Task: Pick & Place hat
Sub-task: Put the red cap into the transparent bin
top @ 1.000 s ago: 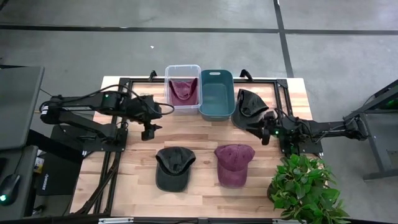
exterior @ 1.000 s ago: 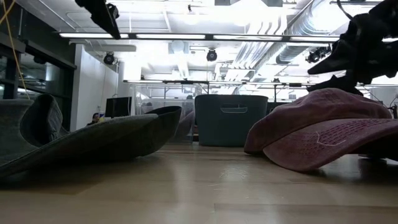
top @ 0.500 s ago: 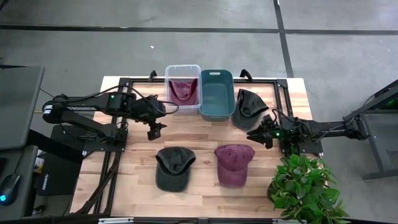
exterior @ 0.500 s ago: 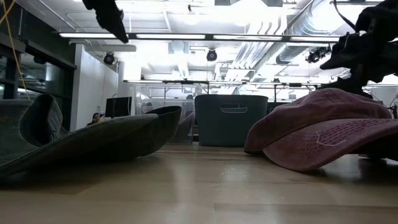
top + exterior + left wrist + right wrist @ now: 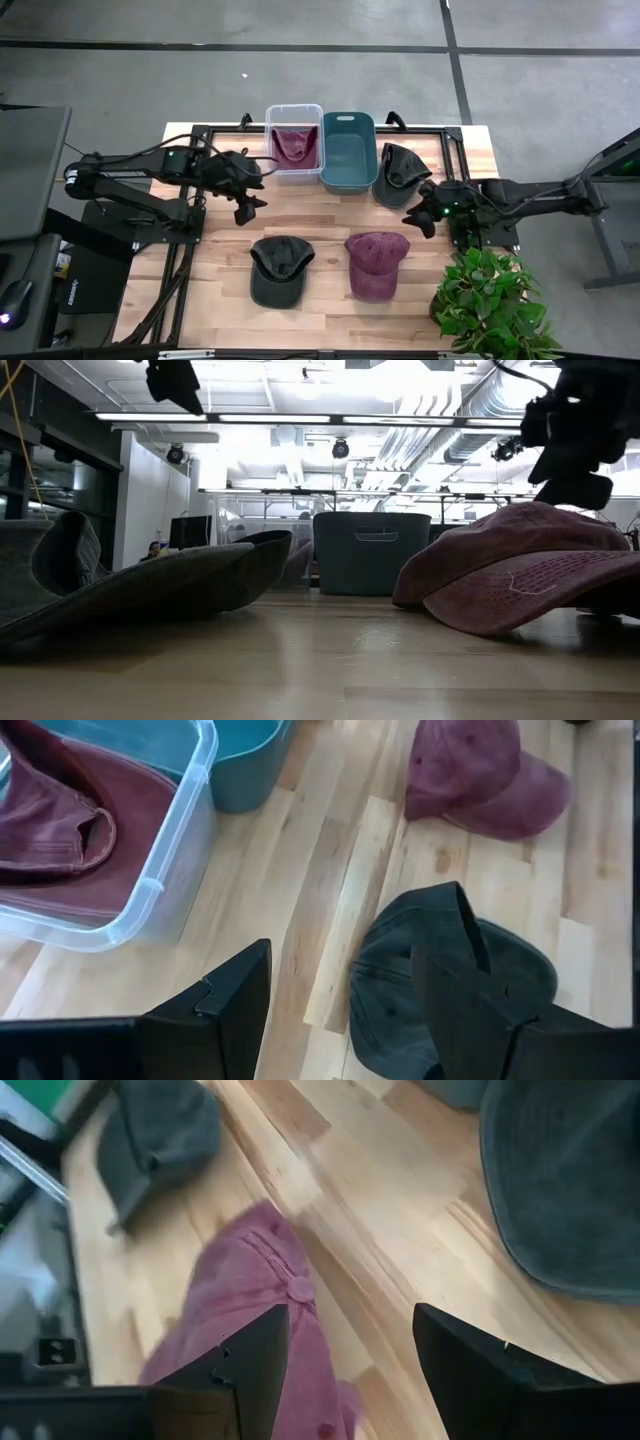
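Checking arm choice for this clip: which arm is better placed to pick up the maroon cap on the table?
Probably the right. Its open tool hovers just beside the maroon cap, which shows in its wrist view. The left tool, also open, sits nearer the dark cap.

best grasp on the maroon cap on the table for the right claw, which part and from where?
Probably the crown, from straight above. The maroon cap lies crown-up on the table, domed near its top button, so soft fabric can be pinched there. Its brim lies low on the wood toward the front edge, leaving little to get under. The right claw is open and hangs just behind it, empty.
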Robot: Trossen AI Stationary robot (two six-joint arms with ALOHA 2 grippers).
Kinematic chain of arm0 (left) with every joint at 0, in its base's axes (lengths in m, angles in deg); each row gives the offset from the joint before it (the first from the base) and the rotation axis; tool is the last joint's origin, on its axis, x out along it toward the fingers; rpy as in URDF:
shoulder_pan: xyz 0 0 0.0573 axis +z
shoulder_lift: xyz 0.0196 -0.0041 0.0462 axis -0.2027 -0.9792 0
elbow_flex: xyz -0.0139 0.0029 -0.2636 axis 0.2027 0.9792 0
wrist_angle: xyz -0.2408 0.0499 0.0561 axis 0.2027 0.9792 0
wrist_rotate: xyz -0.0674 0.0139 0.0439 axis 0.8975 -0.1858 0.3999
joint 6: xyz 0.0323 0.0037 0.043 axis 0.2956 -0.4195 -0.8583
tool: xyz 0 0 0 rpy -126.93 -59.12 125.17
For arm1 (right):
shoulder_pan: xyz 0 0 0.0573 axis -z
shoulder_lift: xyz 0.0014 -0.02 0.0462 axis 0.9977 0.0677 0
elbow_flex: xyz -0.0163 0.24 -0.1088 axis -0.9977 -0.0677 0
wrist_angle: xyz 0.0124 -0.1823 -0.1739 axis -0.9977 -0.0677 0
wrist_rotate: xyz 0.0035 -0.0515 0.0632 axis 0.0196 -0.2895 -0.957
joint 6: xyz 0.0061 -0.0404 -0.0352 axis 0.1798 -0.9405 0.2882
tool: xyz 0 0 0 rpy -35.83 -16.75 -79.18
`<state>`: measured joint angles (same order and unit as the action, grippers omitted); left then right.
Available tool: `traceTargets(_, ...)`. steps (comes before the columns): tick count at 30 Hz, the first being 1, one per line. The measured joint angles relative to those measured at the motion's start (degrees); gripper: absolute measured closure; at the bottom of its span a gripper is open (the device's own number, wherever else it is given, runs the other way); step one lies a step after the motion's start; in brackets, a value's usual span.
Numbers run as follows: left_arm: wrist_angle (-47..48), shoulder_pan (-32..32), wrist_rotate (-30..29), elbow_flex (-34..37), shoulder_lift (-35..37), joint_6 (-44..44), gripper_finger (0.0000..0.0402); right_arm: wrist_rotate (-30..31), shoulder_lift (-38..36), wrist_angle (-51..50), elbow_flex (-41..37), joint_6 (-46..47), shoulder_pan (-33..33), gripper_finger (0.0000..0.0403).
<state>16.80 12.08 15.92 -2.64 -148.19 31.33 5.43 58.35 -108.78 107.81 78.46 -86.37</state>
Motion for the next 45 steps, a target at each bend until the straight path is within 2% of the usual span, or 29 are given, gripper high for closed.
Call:
traceTargets(4, -0.92, 0.00, 1.16, -0.01, 2.08, 1.03, 0.0179, -1.31, 7.65, -3.60, 4.66, -0.80, 0.00, 0.0194)
traceTargets(9, -2.56, -0.02, 1.27, -0.08, 5.41, 9.56, 0.0179, -3.88, 14.68, -5.39, 7.35, -3.22, 0.01, 0.0194)
traceTargets(15, -4.50, 0.00, 1.25, -0.05, 8.83, 25.48, 0.0179, -16.19, 19.60, -5.21, 7.48, -6.34, 3.47, 0.0194)
traceTargets(17, -3.88, 0.00, 1.25, 0.09, 9.78, 27.75, 0.0179, -19.67, 20.82, -4.98, 7.48, -7.87, 5.77, 0.0194)
traceTargets(24, -4.02, -0.02, 1.25, 0.02, 11.63, 28.26, 0.0179, -31.43, 23.18, -3.82, 7.48, -16.49, 16.61, 0.0194)
traceTargets(31, -3.74, -0.02, 1.40, 0.02, 12.27, 28.28, 0.0179, -39.55, 26.54, -4.96, 7.50, -23.94, 26.13, 0.0194)
traceTargets(36, -3.74, -0.02, 4.04, 0.02, 12.17, 28.42, 0.0179, -41.88, 31.49, -4.39, 7.50, -27.28, 27.03, 0.0185)
traceTargets(45, -3.74, -0.02, 8.24, 0.02, 12.20, 29.05, 0.0179, -43.65, 40.58, -1.46, 7.48, -30.77, 26.69, 0.0132)
